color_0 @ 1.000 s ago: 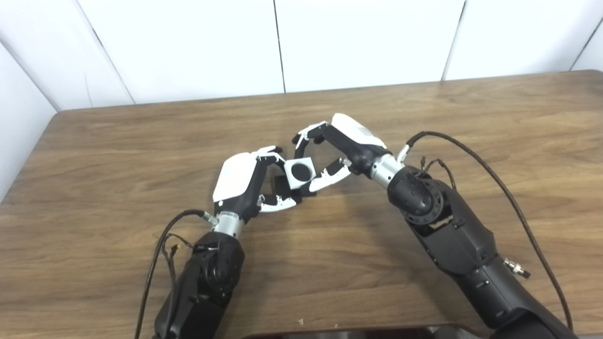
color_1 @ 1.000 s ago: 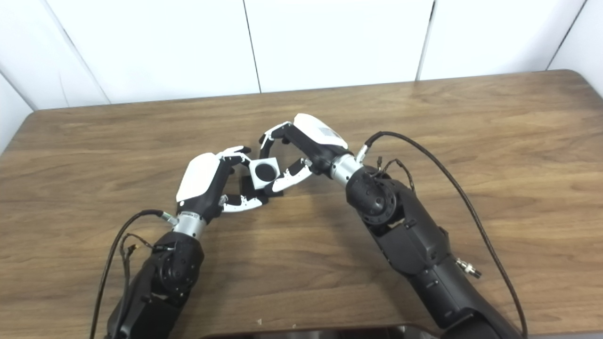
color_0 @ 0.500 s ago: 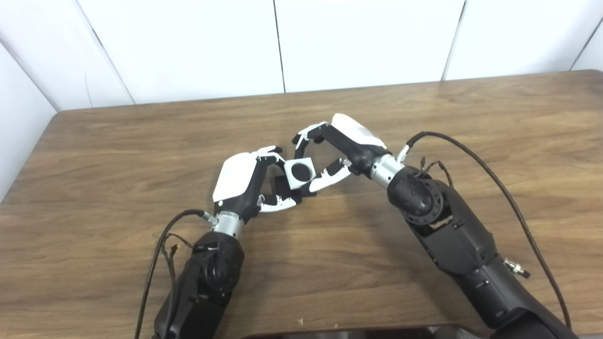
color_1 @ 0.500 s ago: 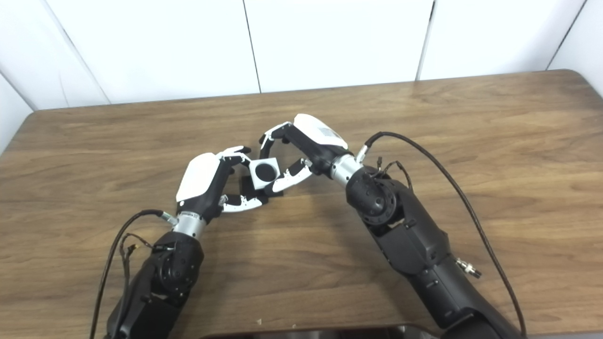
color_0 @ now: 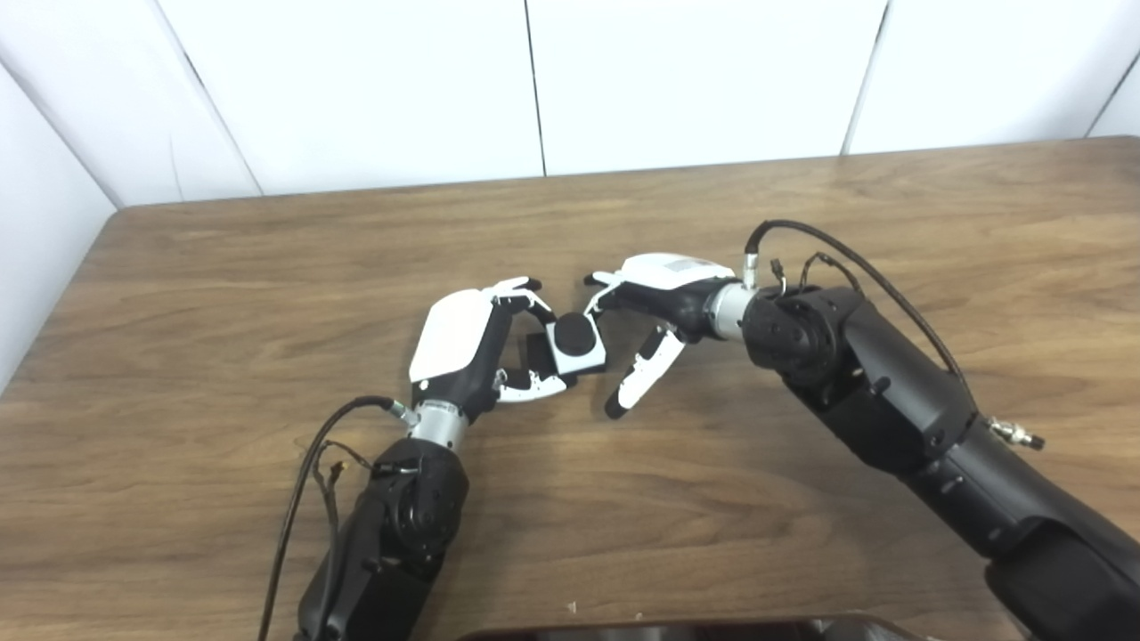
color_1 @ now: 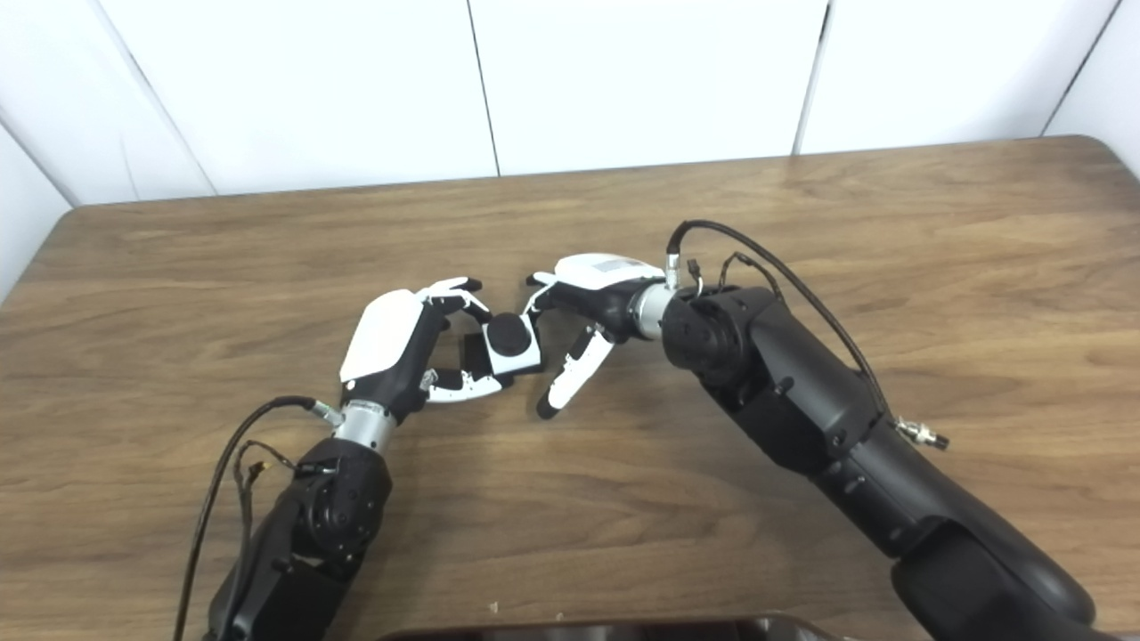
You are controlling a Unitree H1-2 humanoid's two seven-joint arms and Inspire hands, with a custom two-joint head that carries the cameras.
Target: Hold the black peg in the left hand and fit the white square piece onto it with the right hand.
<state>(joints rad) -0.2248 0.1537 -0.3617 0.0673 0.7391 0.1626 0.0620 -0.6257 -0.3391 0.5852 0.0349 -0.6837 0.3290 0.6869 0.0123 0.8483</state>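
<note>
White square piece [color_0: 579, 345] is seated on the black peg [color_0: 537, 348], black round end shown through its centre. Peg is gripped by the left hand [color_0: 468, 343] just above the desk [color_0: 223, 294]. Right hand [color_0: 655, 307] is released, fingers apart, just beside the piece.

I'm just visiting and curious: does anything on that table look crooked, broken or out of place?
Nothing looks broken or spilled. The white piece sits a little tilted on the black peg in the left hand. The right hand is open beside it. Whether the piece is fully seated cannot be told.
</note>
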